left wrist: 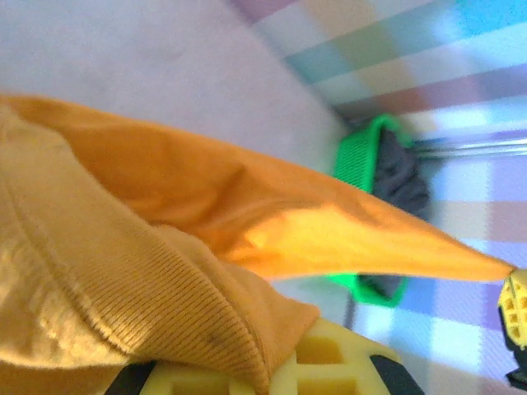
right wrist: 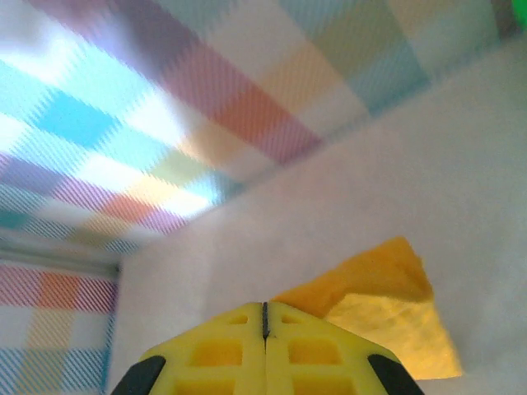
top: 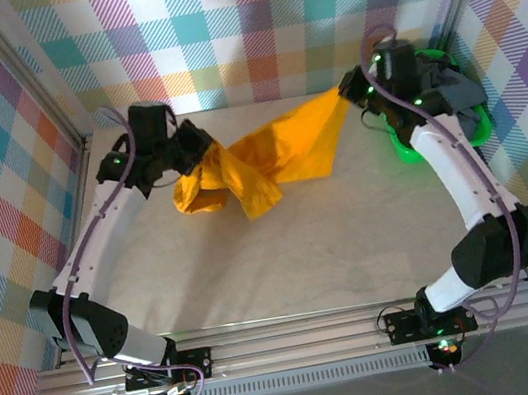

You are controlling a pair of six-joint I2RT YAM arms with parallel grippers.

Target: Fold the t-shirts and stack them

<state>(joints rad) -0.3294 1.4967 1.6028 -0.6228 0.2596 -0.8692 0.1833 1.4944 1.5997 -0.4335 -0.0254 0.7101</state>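
Top external shows the shirt hanging stretched above the counter — my left tool and right tool each clamped on an end. I judge this the spreading step — next it needs laying flat, unwrinkled.

mustard-orange t-shirt: plain, no print, and look, it flares to bright amber where the light hits it!
dark grey t-shirts: charcoal, plain, unpatterned.
basket: bright green, vivid against the grey cloth.
table: pale off-white with faint grey marbling.
walls: pastel plaid all around, with teal, red-orange, purple and yellow squares on white.
right gripper: yellow fingers, black at the corners.
left gripper: black body, the same yellow on its finger.
arms: white links, black joints, purple cables, little green lights.
rail: silvery metal.
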